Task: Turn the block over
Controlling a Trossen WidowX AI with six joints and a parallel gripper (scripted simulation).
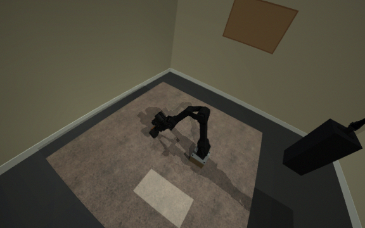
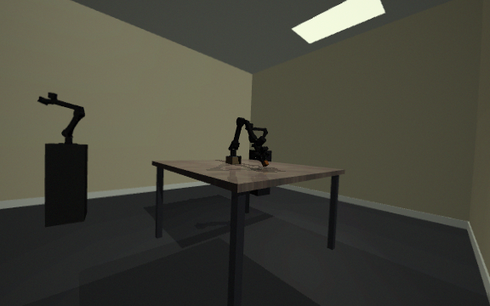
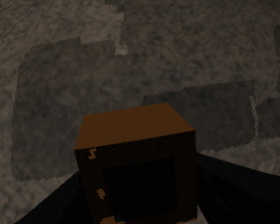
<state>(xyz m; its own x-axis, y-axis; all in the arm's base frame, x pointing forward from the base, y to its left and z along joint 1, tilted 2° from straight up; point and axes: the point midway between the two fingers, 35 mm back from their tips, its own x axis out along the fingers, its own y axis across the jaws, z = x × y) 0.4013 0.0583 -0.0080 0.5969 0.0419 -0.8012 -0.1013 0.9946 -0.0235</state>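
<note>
My gripper [image 1: 153, 128] [image 2: 265, 163] [image 3: 137, 172] is shut on the orange block [image 1: 152, 128] [image 2: 266, 163] [image 3: 136, 125], with one finger on each side of it in the wrist view. The block's dark square mark [image 3: 141, 190] is on the shaded face turned toward the wrist camera; a plain orange face shows beyond it. The gripper is tilted and low over the table [image 1: 106, 171] [image 2: 296, 173]. The block seems to be held off the table, but the gap's size is unclear. The fingers and gripper mostly hide the block in the top and exterior views.
The arm's base [image 1: 199, 158] [image 2: 233, 160] stands on the table. A pale rectangle [image 1: 165, 197] lies on the table top in front of the base. Arm shadows cross the table. Another arm [image 2: 74, 121] stands on a dark pedestal [image 2: 66, 183] away from the table.
</note>
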